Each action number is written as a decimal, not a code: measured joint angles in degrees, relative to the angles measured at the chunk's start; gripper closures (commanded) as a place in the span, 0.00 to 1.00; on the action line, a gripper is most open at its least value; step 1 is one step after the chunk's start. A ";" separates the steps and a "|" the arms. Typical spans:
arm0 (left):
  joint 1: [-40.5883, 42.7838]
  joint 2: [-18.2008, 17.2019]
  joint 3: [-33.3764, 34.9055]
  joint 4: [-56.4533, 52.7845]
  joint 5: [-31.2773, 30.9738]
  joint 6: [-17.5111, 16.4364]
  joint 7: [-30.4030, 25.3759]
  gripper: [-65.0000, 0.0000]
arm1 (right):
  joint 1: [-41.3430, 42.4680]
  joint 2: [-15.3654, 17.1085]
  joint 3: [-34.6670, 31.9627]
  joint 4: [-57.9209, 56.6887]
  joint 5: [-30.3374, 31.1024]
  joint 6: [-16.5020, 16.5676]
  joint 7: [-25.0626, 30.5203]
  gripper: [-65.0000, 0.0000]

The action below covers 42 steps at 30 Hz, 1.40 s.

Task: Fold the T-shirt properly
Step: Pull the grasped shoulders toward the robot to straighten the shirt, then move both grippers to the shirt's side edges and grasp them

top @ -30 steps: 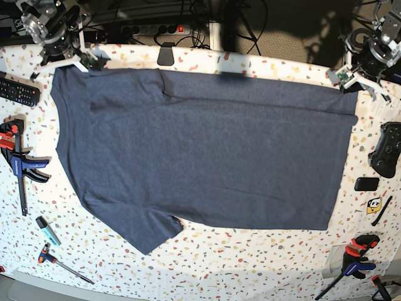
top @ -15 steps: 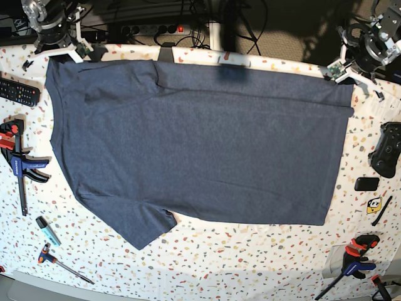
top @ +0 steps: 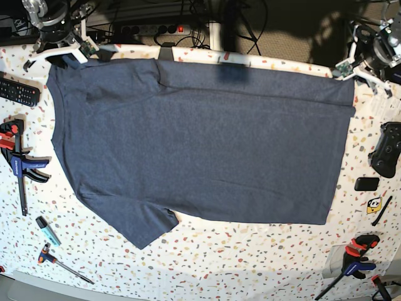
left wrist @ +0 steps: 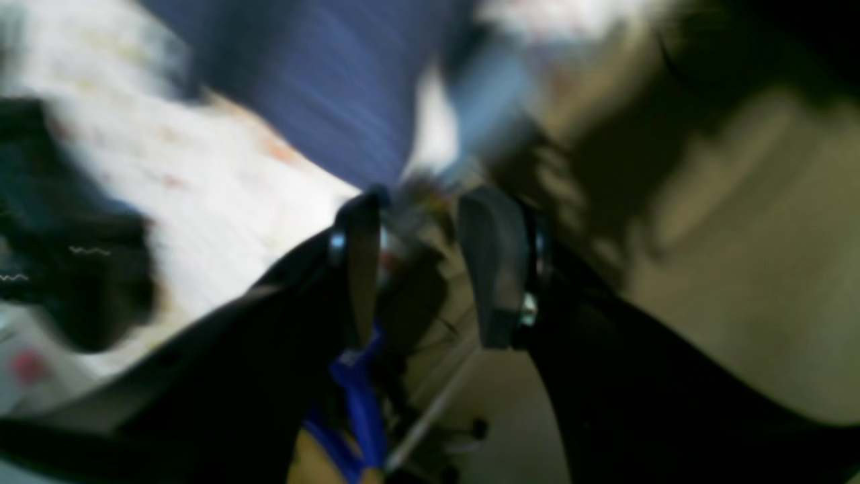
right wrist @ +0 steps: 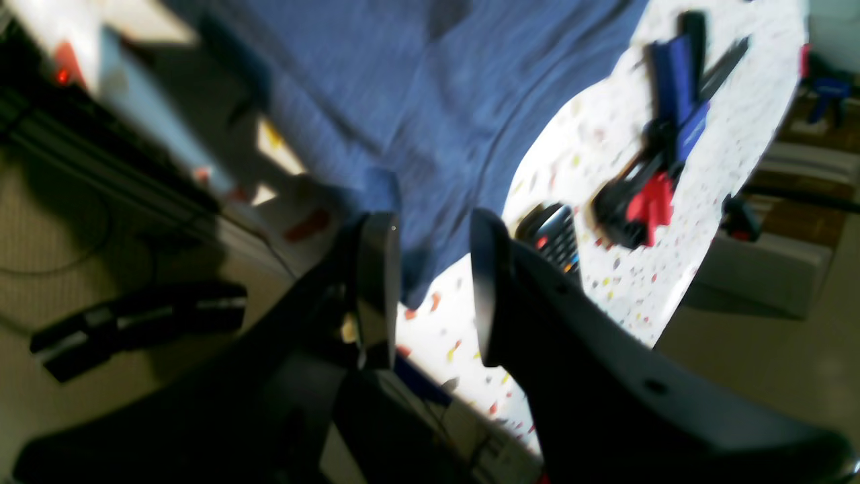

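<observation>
On the far left of the table lie a black remote and a blue and red clamp. Near the front left corner are a teal marker and a small tool with a red and black handle.

At the far left corner, the right gripper hangs over the table edge. Its jaws are apart and hold nothing. The shirt corner lies just past its tips.

The T-shirt lies flat and spread wide across the middle of the table. Its plain blue side faces up. The neck end is at the left, and one sleeve sticks out toward the near edge. The far edge has a thin fold along it.

At the far right corner is the left gripper. Its jaws are apart too, with nothing between them. That picture is very blurry, so I cannot tell how close it is to the cloth.

On the right side sit a black game controller and another clamp.

I think the shirt is now laid out and the folding comes next. To do it well, both grippers should take matching spots on one long edge. They should pinch only the top cloth, lift together, and carry it across evenly so no wrinkles come.
</observation>
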 measured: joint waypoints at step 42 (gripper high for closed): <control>-73.53 27.43 -10.82 -76.24 -21.77 -1.22 -10.67 0.64 | 53.55 -17.64 3.72 -30.58 37.05 20.17 -2.64 0.72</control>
